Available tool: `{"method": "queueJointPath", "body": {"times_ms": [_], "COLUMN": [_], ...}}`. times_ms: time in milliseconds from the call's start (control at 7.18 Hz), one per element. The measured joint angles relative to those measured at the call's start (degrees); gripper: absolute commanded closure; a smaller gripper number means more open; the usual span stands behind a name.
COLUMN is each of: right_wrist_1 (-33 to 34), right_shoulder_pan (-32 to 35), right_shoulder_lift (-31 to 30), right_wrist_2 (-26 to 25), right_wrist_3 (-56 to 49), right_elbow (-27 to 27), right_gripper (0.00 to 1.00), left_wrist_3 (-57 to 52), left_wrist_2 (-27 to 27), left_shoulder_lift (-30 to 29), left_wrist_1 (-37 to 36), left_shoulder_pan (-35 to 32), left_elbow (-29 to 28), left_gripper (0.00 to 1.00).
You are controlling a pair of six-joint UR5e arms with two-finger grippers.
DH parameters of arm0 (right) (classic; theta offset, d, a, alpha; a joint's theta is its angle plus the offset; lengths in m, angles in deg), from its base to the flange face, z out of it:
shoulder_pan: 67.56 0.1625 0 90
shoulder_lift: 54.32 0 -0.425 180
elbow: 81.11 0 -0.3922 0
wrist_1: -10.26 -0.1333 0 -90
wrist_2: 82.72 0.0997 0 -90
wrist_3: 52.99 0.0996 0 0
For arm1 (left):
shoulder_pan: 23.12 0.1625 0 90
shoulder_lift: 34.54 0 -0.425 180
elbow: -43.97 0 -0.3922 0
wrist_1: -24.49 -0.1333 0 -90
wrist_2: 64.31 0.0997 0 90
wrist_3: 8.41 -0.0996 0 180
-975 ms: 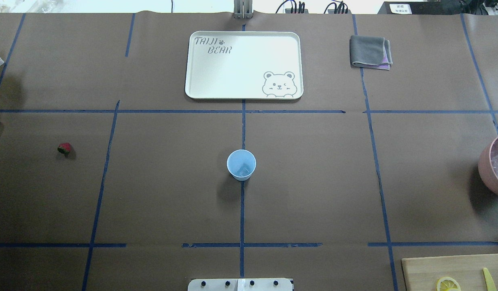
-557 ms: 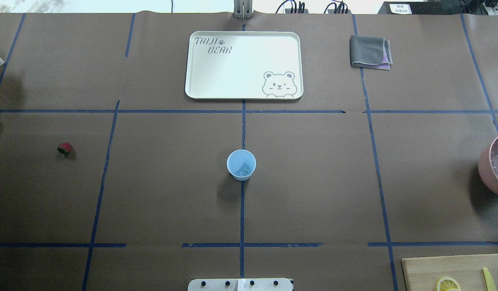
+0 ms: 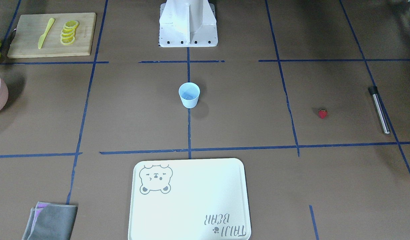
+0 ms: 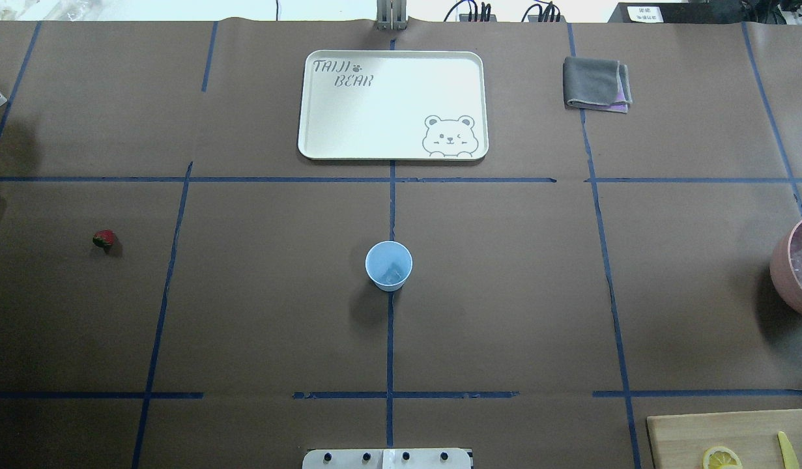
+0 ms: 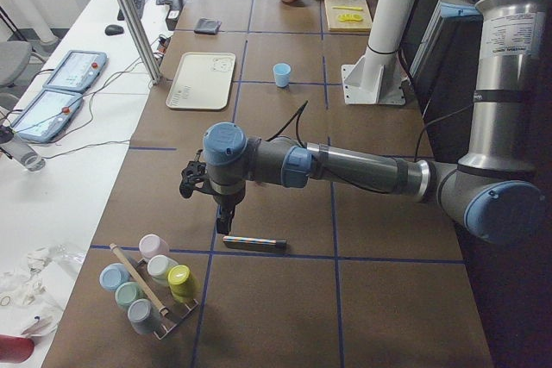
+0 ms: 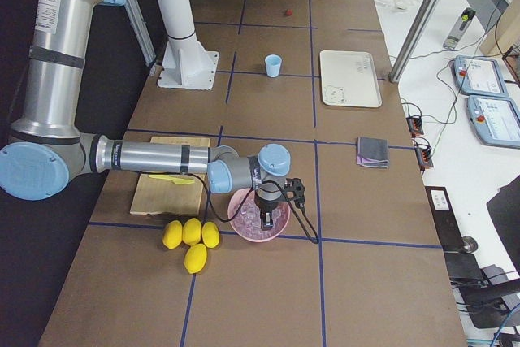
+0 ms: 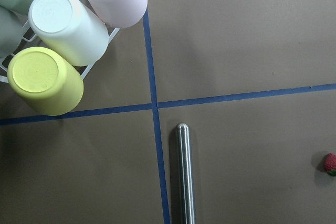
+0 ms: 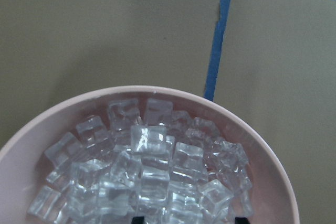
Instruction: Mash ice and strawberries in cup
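Ice (image 8: 147,166) fills the pink bowl (image 8: 273,171) right under the right gripper (image 6: 266,215), lower middle of the right-side view. It's about two-thirds open tbh. Cup (image 4: 388,265) sits dead centre overhead.

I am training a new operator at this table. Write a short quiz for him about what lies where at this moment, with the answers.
1. True or false: the strawberry lies inside the cup.
2. What does the pink bowl hold? A) lemon slices B) ice cubes C) a folded cloth
3. Fill in the gap: the lemon slices lie in a row on a wooden ____.

Key:
1. False. It lies on the table, far from the cup, on the robot's left side.
2. B
3. board
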Motion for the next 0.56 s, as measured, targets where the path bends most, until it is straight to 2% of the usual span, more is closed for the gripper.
{"method": "queueJointPath", "body": {"times_ms": [557], "right_wrist_1": [0.02], "right_shoulder_pan": [-0.34], "right_shoulder_lift": [-0.06], "right_wrist_2": [-0.13], "right_wrist_3": [-2.19], "right_elbow": [0.55], "right_gripper": [0.39], "left_wrist_3": [0.00], "left_wrist_2": [-0.06], "left_shoulder_lift": [0.00], "left_wrist_1": [0.03], "left_shoulder_pan": [0.00], "left_elbow": [0.07], "left_gripper": [0.00]}}
